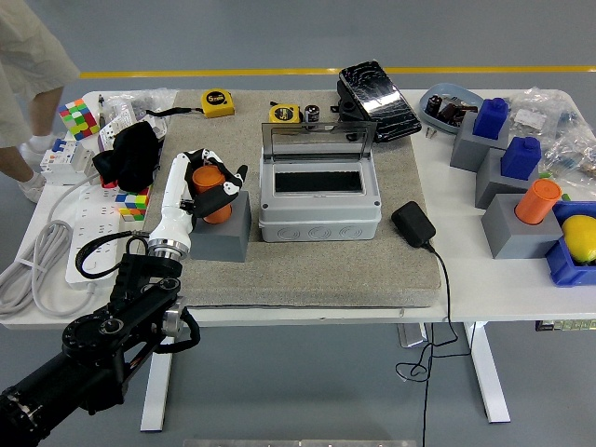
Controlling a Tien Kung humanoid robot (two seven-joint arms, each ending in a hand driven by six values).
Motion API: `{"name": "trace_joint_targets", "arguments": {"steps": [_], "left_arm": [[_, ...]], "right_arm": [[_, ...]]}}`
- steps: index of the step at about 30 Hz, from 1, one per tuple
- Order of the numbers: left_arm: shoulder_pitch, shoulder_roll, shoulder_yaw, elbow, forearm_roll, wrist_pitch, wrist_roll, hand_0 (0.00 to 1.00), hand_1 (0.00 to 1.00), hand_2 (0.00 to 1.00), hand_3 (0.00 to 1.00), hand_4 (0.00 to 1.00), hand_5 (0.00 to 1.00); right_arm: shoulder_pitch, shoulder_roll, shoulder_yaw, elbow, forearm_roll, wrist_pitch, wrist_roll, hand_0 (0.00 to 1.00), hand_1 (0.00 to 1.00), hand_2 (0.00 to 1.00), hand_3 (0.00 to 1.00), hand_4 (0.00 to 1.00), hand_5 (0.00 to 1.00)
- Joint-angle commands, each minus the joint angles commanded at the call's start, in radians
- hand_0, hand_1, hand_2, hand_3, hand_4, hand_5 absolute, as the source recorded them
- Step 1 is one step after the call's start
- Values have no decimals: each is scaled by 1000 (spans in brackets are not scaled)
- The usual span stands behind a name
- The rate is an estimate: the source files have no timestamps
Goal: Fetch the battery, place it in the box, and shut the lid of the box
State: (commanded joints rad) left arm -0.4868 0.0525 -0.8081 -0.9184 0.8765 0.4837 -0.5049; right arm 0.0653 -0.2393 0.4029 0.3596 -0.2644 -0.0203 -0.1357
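The left hand (207, 182), white-cased with black fingers (226, 189), sits left of the frame's centre, its fingers curled around the orange cylindrical battery (210, 193). The battery stands upright in the top of a grey block holder (222, 233), which rests on the beige felt mat (307, 270) covering the middle of the white worktop (466, 289). The black left arm (102, 345) rises from the lower left corner of the frame.

Just right of the holder, on the same mat, stands the light grey plastic box (319, 200); its clear hinged lid (318, 138) is raised upright at the back and the dark inside is open to view. A black power adapter (413, 224) lies right of the box, its cord trailing off the near edge of the worktop.

Toward the upper middle lie two yellow tape measures (217, 101) and a black glossy case (376, 88). At the right of the frame are further grey blocks carrying blue pieces (492, 116) and a second orange cylinder (538, 200), beside a blue bin holding a yellow fruit (579, 233). At the left are a black cloth bundle (130, 154), coloured puzzle cubes (79, 118), a white power strip (88, 223) and coiled white cable (33, 270).

A person's legs (33, 84) show in the upper left corner, beside the worktop.
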Motion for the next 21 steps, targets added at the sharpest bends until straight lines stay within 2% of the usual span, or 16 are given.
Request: {"name": "trace_joint_targets", "arguments": {"steps": [4, 6, 10, 11, 12, 16, 17, 19, 21], "left_arm": [[-8, 8, -8, -47, 108, 11, 41, 179, 94, 147, 190, 621, 2], [-14, 12, -11, -77, 176, 19, 75, 158, 83, 136, 179, 582, 2], [-48, 24, 5, -147, 351, 29, 189, 158, 83, 136, 179, 582, 2], [-60, 27, 18, -165, 390, 38, 222, 142, 72, 132, 182, 481, 2], [-71, 30, 29, -178, 435, 46, 258, 142, 72, 132, 182, 481, 2], [-146, 40, 107, -218, 598, 48, 407, 142, 72, 132, 182, 481, 2], [-177, 45, 144, -222, 643, 31, 450, 140, 72, 131, 183, 513, 2], [-237, 50, 221, -221, 728, 6, 524, 140, 72, 131, 183, 513, 2], [-289, 44, 294, -214, 812, -11, 578, 140, 72, 131, 183, 513, 2]], "right_arm": [[-1, 0, 2, 0, 0, -1, 1, 701, 724, 718, 694, 998, 696], [-1, 0, 3, 0, -1, -1, 1, 700, 724, 717, 693, 998, 696], [-1, 1, 3, 0, -1, -1, 2, 700, 724, 717, 693, 998, 696], [-1, 1, 3, 0, -2, -1, 2, 698, 724, 717, 693, 998, 696], [-1, 1, 3, 0, -2, -1, 2, 698, 724, 717, 693, 998, 696], [0, 0, -1, 0, 0, -1, 2, 698, 724, 717, 693, 998, 696], [0, -1, -2, 0, 1, -1, 2, 700, 722, 717, 693, 998, 695], [1, -2, -6, -1, 2, -1, 1, 700, 722, 717, 693, 998, 695], [4, -4, -7, -1, 2, -2, 2, 700, 722, 717, 693, 998, 695]]}}
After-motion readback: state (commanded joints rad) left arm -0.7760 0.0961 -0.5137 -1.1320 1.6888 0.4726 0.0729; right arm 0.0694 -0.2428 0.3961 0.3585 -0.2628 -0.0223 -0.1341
